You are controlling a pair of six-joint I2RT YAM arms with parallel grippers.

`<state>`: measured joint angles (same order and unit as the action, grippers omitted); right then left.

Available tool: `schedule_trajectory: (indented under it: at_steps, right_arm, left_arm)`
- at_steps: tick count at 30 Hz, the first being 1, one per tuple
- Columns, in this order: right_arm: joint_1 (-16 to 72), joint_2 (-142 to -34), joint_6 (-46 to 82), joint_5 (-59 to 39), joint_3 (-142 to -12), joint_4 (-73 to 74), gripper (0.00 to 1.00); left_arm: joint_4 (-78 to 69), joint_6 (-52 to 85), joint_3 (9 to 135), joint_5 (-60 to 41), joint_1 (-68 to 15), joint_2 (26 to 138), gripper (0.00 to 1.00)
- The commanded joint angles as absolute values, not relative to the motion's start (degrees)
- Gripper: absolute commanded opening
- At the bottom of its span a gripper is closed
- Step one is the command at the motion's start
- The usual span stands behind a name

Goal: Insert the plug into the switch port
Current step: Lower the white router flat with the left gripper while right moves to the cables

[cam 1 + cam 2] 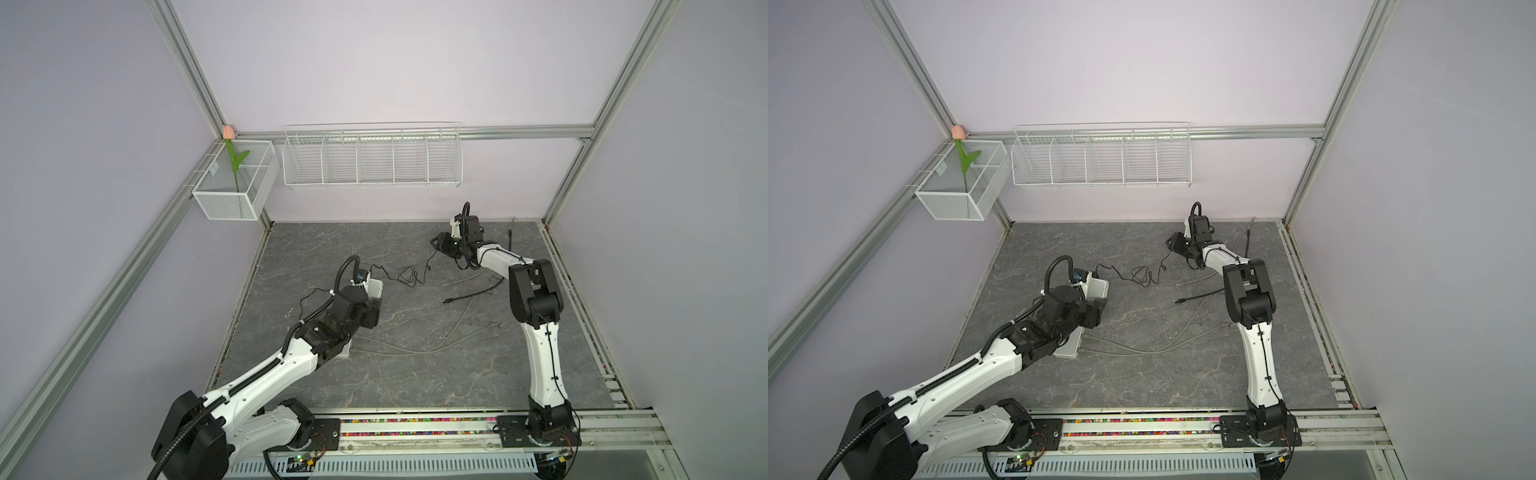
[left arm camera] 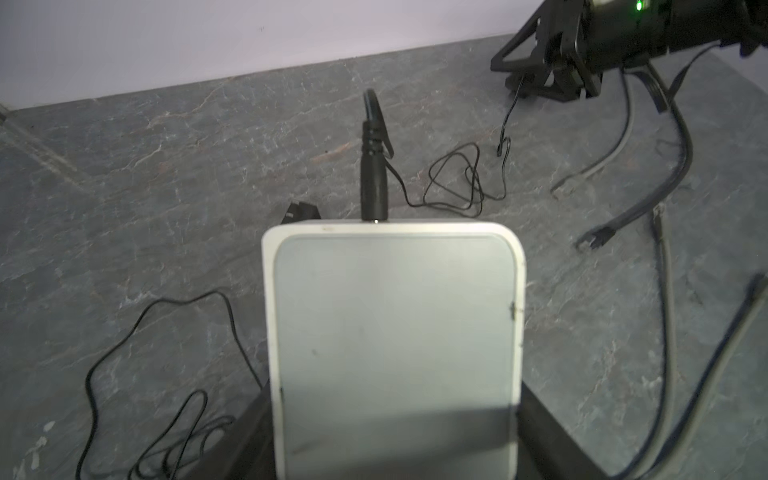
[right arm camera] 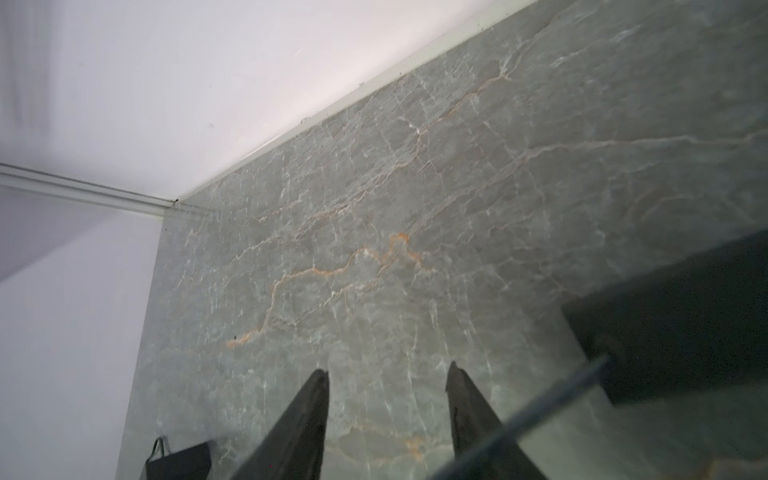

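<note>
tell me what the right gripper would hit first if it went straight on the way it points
Probably the bare table: the right gripper has open jaws with nothing between them, and only marble lies ahead, then the wall. How steeply it points down is unclear.

Smooth white plastic switch (image 2: pixel 395 332), matt black ribbed plastic plug (image 2: pixel 374 178), matt grey veined stone-look tabletop (image 2: pixel 124 187).

White moulded shells on left arm (image 1: pixel 286 374) and right arm (image 1: pixel 538 365), black housings at every joint. Black ribbed hose (image 1: pixel 266 368) clipped along the left, thin black cable (image 1: pixel 555 376) tied down the right. Black, screwed base plates (image 1: pixel 326 430). Right hand (image 3: pixel 388 370): dark, tapered fingers (image 3: pixel 303 419).
</note>
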<state>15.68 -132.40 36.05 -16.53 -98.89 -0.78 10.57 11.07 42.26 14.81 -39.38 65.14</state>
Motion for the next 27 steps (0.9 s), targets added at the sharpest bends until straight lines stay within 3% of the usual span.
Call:
schedule_trajectory:
  at_steps: [1, 2, 5, 10, 15, 19, 27]
  right_arm:
    - [15.60, -124.56, 36.13, -14.16, -94.04, 0.01, 0.57]
    - [15.63, -122.93, 36.00, -13.66, -91.79, 1.37, 0.67]
    - [15.64, -118.68, 35.27, -13.19, -87.57, 2.88, 0.74]
    - [15.62, -111.26, 34.17, -12.84, -81.45, 3.55, 0.75]
    - [15.75, -101.47, 29.13, -9.92, -70.13, 6.44, 0.74]
    - [17.59, -92.27, 14.97, -7.12, -59.51, 13.93, 0.74]
    - [18.16, -83.80, -3.88, -12.95, -57.16, 9.14, 0.74]
  left_arm:
    - [6.69, 10.02, 48.90, 9.15, -35.62, 69.85, 0.00]
    - [7.03, 10.09, 51.15, 8.06, -34.26, 71.62, 0.00]
    - [9.59, 8.41, 58.42, 7.78, -33.07, 76.50, 0.00]
    - [14.09, 8.54, 67.83, 6.34, -33.00, 82.74, 0.00]
    - [12.02, 11.84, 63.67, 0.82, -34.75, 87.94, 0.00]
    - [9.41, 12.65, 58.87, 3.60, -39.05, 92.92, 0.00]
    - [14.47, 17.78, 61.08, 4.53, -40.69, 100.79, 0.00]
